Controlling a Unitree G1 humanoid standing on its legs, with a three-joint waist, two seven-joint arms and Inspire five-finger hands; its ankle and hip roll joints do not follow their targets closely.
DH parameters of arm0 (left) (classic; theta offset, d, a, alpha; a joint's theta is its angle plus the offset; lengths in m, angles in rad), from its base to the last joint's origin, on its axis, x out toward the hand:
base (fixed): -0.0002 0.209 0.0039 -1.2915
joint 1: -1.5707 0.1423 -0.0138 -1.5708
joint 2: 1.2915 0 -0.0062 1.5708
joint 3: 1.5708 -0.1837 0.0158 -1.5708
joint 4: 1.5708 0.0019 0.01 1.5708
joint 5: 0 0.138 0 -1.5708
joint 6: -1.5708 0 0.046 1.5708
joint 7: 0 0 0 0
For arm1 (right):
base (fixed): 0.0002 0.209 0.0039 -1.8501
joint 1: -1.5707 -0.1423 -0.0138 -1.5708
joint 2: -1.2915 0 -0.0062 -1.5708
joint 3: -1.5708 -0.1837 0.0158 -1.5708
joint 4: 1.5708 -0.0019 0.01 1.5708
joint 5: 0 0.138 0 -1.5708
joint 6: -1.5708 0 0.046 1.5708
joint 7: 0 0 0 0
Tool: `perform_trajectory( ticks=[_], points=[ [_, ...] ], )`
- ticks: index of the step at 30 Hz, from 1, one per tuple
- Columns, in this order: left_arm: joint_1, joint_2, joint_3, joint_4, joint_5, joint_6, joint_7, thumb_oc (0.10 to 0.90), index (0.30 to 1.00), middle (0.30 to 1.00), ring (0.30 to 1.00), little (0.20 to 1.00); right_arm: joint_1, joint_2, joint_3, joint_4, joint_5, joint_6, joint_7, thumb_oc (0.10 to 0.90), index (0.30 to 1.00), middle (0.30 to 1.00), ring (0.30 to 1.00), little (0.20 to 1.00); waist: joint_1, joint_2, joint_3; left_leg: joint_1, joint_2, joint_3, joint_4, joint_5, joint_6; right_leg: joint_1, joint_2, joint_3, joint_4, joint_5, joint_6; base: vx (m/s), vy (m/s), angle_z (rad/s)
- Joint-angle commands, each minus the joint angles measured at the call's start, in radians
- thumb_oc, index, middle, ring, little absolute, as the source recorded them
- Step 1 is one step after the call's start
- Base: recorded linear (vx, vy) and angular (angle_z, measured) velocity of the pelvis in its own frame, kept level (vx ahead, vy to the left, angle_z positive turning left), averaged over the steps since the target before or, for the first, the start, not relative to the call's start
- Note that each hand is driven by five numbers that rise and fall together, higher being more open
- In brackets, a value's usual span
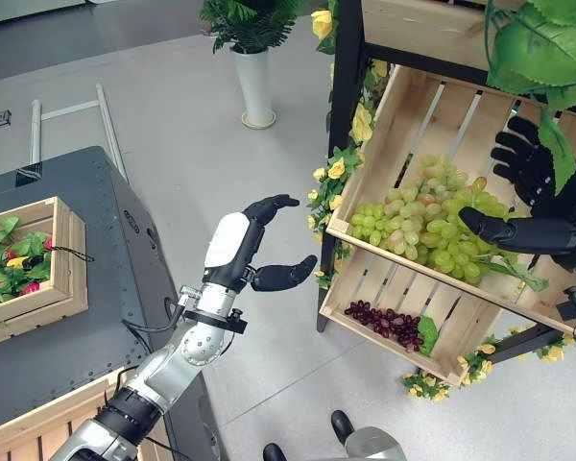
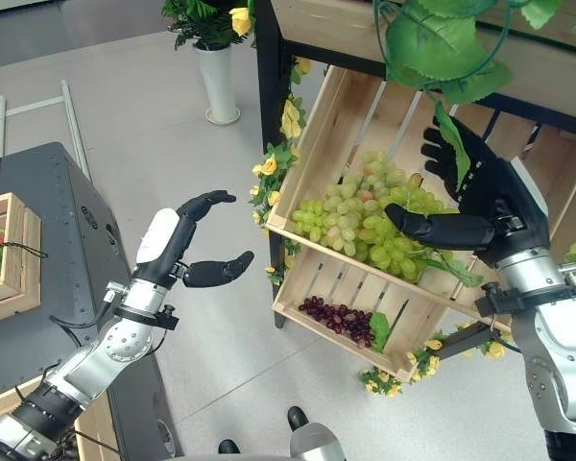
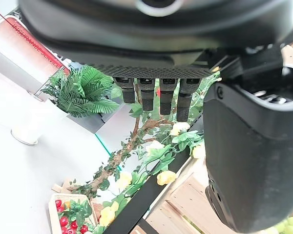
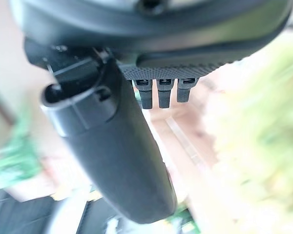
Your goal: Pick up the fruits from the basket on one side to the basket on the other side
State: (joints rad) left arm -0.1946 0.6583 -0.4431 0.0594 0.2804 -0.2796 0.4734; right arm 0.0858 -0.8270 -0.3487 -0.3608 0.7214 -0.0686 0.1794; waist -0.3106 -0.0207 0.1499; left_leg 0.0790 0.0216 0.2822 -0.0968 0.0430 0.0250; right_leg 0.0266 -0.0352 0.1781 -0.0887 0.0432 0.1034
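shelf rack (image 1: 344,106): dark frame trimmed with yellow flowers and green leaves, carrying two slanted wooden crates.
upper crate (image 1: 415,104): slatted pale wood, tilted with its open face toward the robot; holds the green grapes.
green grapes (image 1: 418,223): several pale green bunches, a few berries pinkish, heaped against the crate's lower front lip; the heap's long axis runs along that lip.
lower crate (image 1: 365,284): same slatted wood, under the upper one; holds the dark red grapes and a green leaf.
dark red grapes (image 1: 384,322): one small bunch lying flat on the slats, long axis along the crate's front edge.
wooden box (image 1: 60,274): on the dark table (image 1: 106,221) at the robot's left; holds green leaves and small red fruits.
right robot hand (image 2: 480,206): fingers spread and straight above the green grapes, thumb lying just over the heap; grips nothing.
left robot hand (image 1: 254,254): held in mid-air between table and rack, fingers relaxed, thumb apart; empty.
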Motion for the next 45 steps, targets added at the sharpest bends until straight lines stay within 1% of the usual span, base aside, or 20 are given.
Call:
perform_trajectory(
  ticks=[1, 5, 6, 9, 13, 15, 17, 18, 21, 24, 27, 31, 33, 35, 38, 40, 41, 42, 44, 45],
  points=[
    [-0.060, -0.008, 0.083, -0.001, 0.021, -0.101, 0.070, 0.800, 0.900, 0.900, 0.900, 0.900, -0.101, 0.008, -0.124, -0.057, 0.077, -0.122, 0.029, 0.800, 0.900, 0.900, 0.900, 0.900, 0.039, -0.005, -0.092, 0.034, -0.002, -0.041, 0.009, -0.132, 0.000, -0.043, 0.070, -0.045, 0.040, 0.006, 0.011, 0.00, 0.000, 0.00],
    [-0.054, -0.013, 0.089, -0.006, 0.025, -0.098, 0.071, 0.800, 0.900, 0.900, 0.900, 0.900, -0.114, 0.035, -0.093, -0.086, 0.095, -0.117, 0.060, 0.800, 0.900, 0.900, 0.900, 0.900, 0.050, -0.003, -0.093, 0.031, -0.004, -0.054, 0.009, -0.130, 0.000, -0.040, 0.067, -0.052, 0.040, 0.005, 0.010, 0.00, 0.000, 0.00],
    [-0.054, -0.020, 0.092, -0.010, 0.029, -0.094, 0.071, 0.800, 0.900, 0.900, 0.900, 0.900, -0.127, 0.058, -0.073, -0.109, 0.111, -0.087, 0.074, 0.800, 0.900, 0.900, 0.900, 0.900, 0.056, -0.002, -0.092, 0.030, -0.005, -0.056, 0.009, -0.128, 0.000, -0.039, 0.065, -0.055, 0.039, 0.005, 0.009, 0.00, 0.000, 0.00],
    [-0.052, -0.029, 0.100, -0.010, 0.034, -0.088, 0.077, 0.800, 0.900, 0.900, 0.900, 0.900, -0.140, 0.089, -0.034, -0.127, 0.150, -0.048, 0.095, 0.800, 0.900, 0.900, 0.900, 0.900, 0.067, -0.001, -0.089, 0.028, -0.006, -0.063, 0.009, -0.125, -0.002, -0.036, 0.062, -0.064, 0.040, 0.003, 0.007, 0.00, 0.000, 0.00],
    [-0.041, -0.034, 0.114, -0.006, 0.046, -0.085, 0.103, 0.800, 0.900, 0.900, 0.900, 0.900, -0.136, 0.149, 0.039, -0.142, 0.161, 0.017, 0.118, 0.800, 0.900, 0.900, 0.900, 0.900, 0.088, -0.002, -0.086, 0.028, -0.012, -0.083, 0.009, -0.118, -0.001, -0.028, 0.056, -0.077, 0.038, 0.003, 0.005, -0.01, 0.001, 0.11],
    [-0.037, -0.035, 0.119, -0.002, 0.057, -0.085, 0.118, 0.800, 0.900, 0.900, 0.900, 0.900, -0.138, 0.172, 0.087, -0.134, 0.153, 0.041, 0.123, 0.800, 0.900, 0.900, 0.900, 0.900, 0.102, -0.004, -0.085, 0.026, -0.015, -0.098, 0.009, -0.115, 0.000, -0.022, 0.052, -0.087, 0.035, 0.002, 0.002, -0.02, -0.013, 0.10],
    [-0.035, -0.040, 0.118, -0.003, 0.069, -0.082, 0.126, 0.800, 0.900, 0.900, 0.900, 0.900, -0.145, 0.193, 0.131, -0.126, 0.157, 0.048, 0.112, 0.800, 0.900, 0.900, 0.900, 0.900, 0.116, -0.006, -0.083, 0.022, -0.018, -0.113, 0.009, -0.112, 0.000, -0.018, 0.049, -0.097, 0.033, 0.003, 0.000, -0.03, -0.025, 0.14],
    [-0.035, -0.038, 0.121, 0.003, 0.077, -0.077, 0.136, 0.800, 0.900, 0.900, 0.900, 0.900, -0.155, 0.213, 0.170, -0.117, 0.160, 0.064, 0.105, 0.800, 0.900, 0.900, 0.900, 0.900, 0.131, -0.007, -0.083, 0.018, -0.024, -0.131, 0.009, -0.110, 0.000, -0.015, 0.046, -0.109, 0.031, 0.002, -0.001, -0.03, -0.033, 0.26],
    [-0.044, -0.039, 0.113, 0.019, 0.086, -0.073, 0.161, 0.800, 0.900, 0.900, 0.900, 0.900, -0.177, 0.233, 0.231, -0.096, 0.155, 0.064, 0.093, 0.800, 0.900, 0.900, 0.900, 0.900, 0.148, -0.011, -0.083, 0.013, -0.030, -0.153, 0.009, -0.105, 0.002, -0.010, 0.041, -0.123, 0.026, 0.006, -0.003, -0.02, -0.037, 0.23],
    [-0.056, -0.041, 0.120, 0.035, 0.105, -0.055, 0.201, 0.800, 0.900, 0.900, 0.900, 0.900, -0.216, 0.268, 0.320, -0.059, 0.175, 0.062, 0.065, 0.800, 0.900, 0.900, 0.900, 0.900, 0.187, -0.014, -0.083, -0.005, -0.043, -0.188, 0.009, -0.089, 0.001, -0.008, 0.031, -0.152, 0.022, 0.012, -0.007, -0.05, -0.058, 0.35],
    [-0.070, -0.037, 0.125, 0.058, 0.107, -0.050, 0.225, 0.800, 0.900, 0.900, 0.900, 0.900, -0.259, 0.295, 0.387, 0.004, 0.180, 0.043, 0.055, 0.800, 0.900, 0.900, 0.900, 0.900, 0.217, -0.013, -0.082, -0.009, -0.052, -0.213, 0.009, -0.084, 0.001, 0.000, 0.022, -0.176, 0.018, 0.012, -0.011, -0.02, -0.045, 0.27],
    [-0.064, -0.033, 0.153, 0.078, 0.116, -0.033, 0.242, 0.800, 0.900, 0.900, 0.900, 0.900, -0.293, 0.332, 0.437, 0.048, 0.220, 0.041, 0.083, 0.800, 0.900, 0.900, 0.900, 0.900, 0.251, -0.013, -0.089, -0.019, -0.058, -0.251, 0.009, -0.077, -0.002, 0.014, 0.015, -0.210, 0.017, 0.004, -0.016, 0.00, -0.059, 0.26],
    [-0.059, -0.028, 0.163, 0.091, 0.113, -0.036, 0.249, 0.800, 0.900, 0.900, 0.900, 0.900, -0.301, 0.342, 0.450, 0.061, 0.227, 0.042, 0.089, 0.800, 0.900, 0.900, 0.900, 0.900, 0.261, -0.013, -0.094, -0.022, -0.059, -0.261, 0.009, -0.074, -0.003, 0.017, 0.014, -0.218, 0.015, 0.003, -0.018, 0.02, -0.050, 0.28],
    [-0.036, -0.023, 0.193, 0.101, 0.120, -0.045, 0.259, 0.800, 0.900, 0.900, 0.900, 0.900, -0.306, 0.356, 0.469, 0.084, 0.247, 0.049, 0.098, 0.800, 0.900, 0.900, 0.900, 0.900, 0.276, -0.011, -0.097, -0.024, -0.060, -0.268, 0.009, -0.068, -0.004, 0.018, 0.013, -0.225, 0.019, -0.001, -0.021, 0.03, -0.049, 0.22],
    [0.002, -0.021, 0.234, 0.100, 0.140, -0.035, 0.280, 0.800, 0.900, 0.900, 0.900, 0.900, -0.291, 0.377, 0.498, 0.132, 0.244, 0.053, 0.124, 0.800, 0.900, 0.900, 0.900, 0.900, 0.298, -0.009, -0.090, -0.029, -0.063, -0.281, 0.009, -0.059, -0.004, 0.021, 0.015, -0.238, 0.022, -0.007, -0.028, 0.01, -0.046, 0.16],
    [0.023, -0.017, 0.256, 0.102, 0.154, -0.026, 0.289, 0.800, 0.900, 0.900, 0.900, 0.900, -0.280, 0.381, 0.515, 0.159, 0.216, 0.063, 0.135, 0.800, 0.900, 0.900, 0.900, 0.900, 0.312, -0.010, -0.088, -0.031, -0.065, -0.290, 0.009, -0.056, -0.005, 0.025, 0.013, -0.248, 0.020, -0.011, -0.031, 0.02, -0.059, 0.21],
    [0.040, -0.013, 0.274, 0.098, 0.166, -0.020, 0.294, 0.800, 0.900, 0.900, 0.900, 0.900, -0.272, 0.384, 0.532, 0.178, 0.205, 0.084, 0.145, 0.800, 0.900, 0.900, 0.900, 0.900, 0.322, -0.011, -0.087, -0.032, -0.067, -0.296, 0.009, -0.054, -0.005, 0.028, 0.011, -0.255, 0.017, -0.012, -0.033, 0.04, -0.061, 0.18],
    [0.060, -0.006, 0.292, 0.100, 0.183, -0.012, 0.302, 0.800, 0.900, 0.900, 0.900, 0.900, -0.260, 0.386, 0.549, 0.194, 0.185, 0.090, 0.153, 0.800, 0.900, 0.900, 0.900, 0.900, 0.332, -0.011, -0.086, -0.035, -0.068, -0.301, 0.009, -0.051, -0.006, 0.029, 0.009, -0.264, 0.014, -0.013, -0.034, 0.06, -0.056, 0.22],
    [0.089, 0.009, 0.320, 0.102, 0.191, -0.006, 0.313, 0.800, 0.900, 0.900, 0.900, 0.900, -0.244, 0.386, 0.568, 0.217, 0.191, 0.107, 0.164, 0.800, 0.900, 0.900, 0.900, 0.900, 0.348, -0.012, -0.081, -0.034, -0.070, -0.308, 0.009, -0.053, -0.007, 0.039, 0.007, -0.280, 0.009, -0.019, -0.035, 0.05, -0.053, 0.29],
    [0.099, 0.017, 0.332, 0.105, 0.195, -0.004, 0.316, 0.800, 0.900, 0.900, 0.900, 0.900, -0.238, 0.388, 0.579, 0.234, 0.181, 0.100, 0.169, 0.800, 0.900, 0.900, 0.900, 0.900, 0.356, -0.013, -0.080, -0.036, -0.072, -0.312, 0.009, -0.051, -0.008, 0.039, 0.007, -0.287, 0.007, -0.020, -0.036, 0.03, -0.045, 0.21]
  ],
)
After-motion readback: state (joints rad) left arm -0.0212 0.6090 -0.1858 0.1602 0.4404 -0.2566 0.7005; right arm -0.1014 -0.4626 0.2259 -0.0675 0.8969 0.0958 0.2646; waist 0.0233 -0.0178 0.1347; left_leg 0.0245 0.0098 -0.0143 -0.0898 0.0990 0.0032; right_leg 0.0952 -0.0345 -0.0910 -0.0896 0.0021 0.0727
